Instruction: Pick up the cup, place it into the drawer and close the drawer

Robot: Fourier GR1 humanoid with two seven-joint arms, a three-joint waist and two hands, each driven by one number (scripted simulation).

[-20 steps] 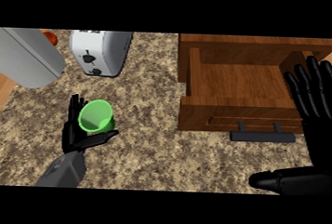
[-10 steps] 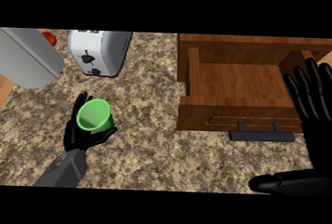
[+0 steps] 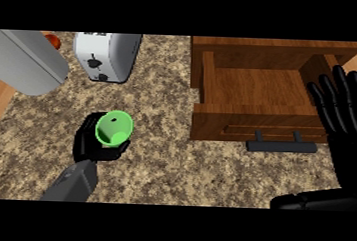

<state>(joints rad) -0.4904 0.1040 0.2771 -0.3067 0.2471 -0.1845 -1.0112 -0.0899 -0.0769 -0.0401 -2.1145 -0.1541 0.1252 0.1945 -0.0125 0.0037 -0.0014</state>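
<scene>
Shifted slightly to the right, the green cup [image 3: 113, 128] sits clamped in the left hand [image 3: 99, 145], bound for the open drawer [image 3: 257, 121], while the right hand [image 3: 348, 116] rests with fingers spread.

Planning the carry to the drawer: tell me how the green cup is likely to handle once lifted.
The green cup looks thin-walled and hollow, so probably light. It tapers from a wide mouth, so it may slip within the left robot hand curled round it. Set down tilted in the drawer, its round wall could let it roll.
</scene>
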